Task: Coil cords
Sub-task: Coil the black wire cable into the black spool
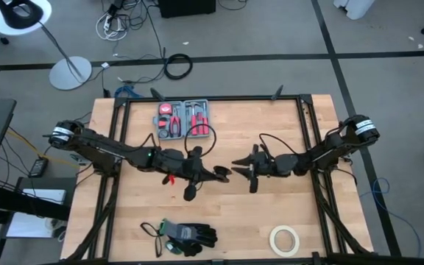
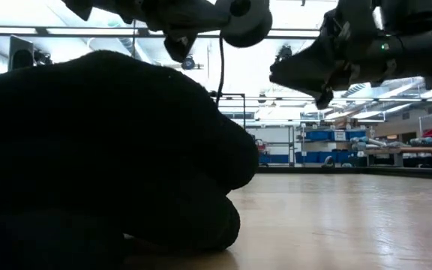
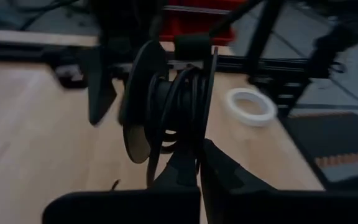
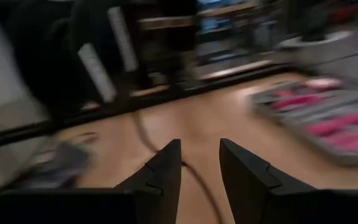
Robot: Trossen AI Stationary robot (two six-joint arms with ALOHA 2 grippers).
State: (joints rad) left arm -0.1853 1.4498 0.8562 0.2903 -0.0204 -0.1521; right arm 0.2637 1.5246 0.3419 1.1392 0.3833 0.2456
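Note:
The black cord is wound into a small round coil [image 3: 166, 112] between two flat dark discs, and my left gripper [image 3: 201, 168] is shut on it above the table's middle. In the low view the coil [image 2: 246, 22] is lifted high, with a loose tail [image 2: 220, 67] hanging below it. A slack loop of my left gripper's own cable rises toward the tool case. My right gripper [image 4: 199, 165] faces the left one from the right, open and pointing level. A stretch of cord [image 4: 143, 134] runs beneath and between its fingers; whether they touch it I cannot tell. My left gripper pinches the coil at the rim nearest to it [image 3: 202, 146], the thin edge of one disc standing between the two fingers. The fingers come nearly level from the table's left. The coil stands on edge, lifted clear of the table, its tail hanging slack.
An open tool case [image 1: 184, 119] with red-handled tools lies at the far middle. A pair of black gloves [image 1: 186, 235] lies near the front edge and fills the left of the low view [image 2: 88, 165]. A white tape roll [image 1: 285, 239] sits at the front right.

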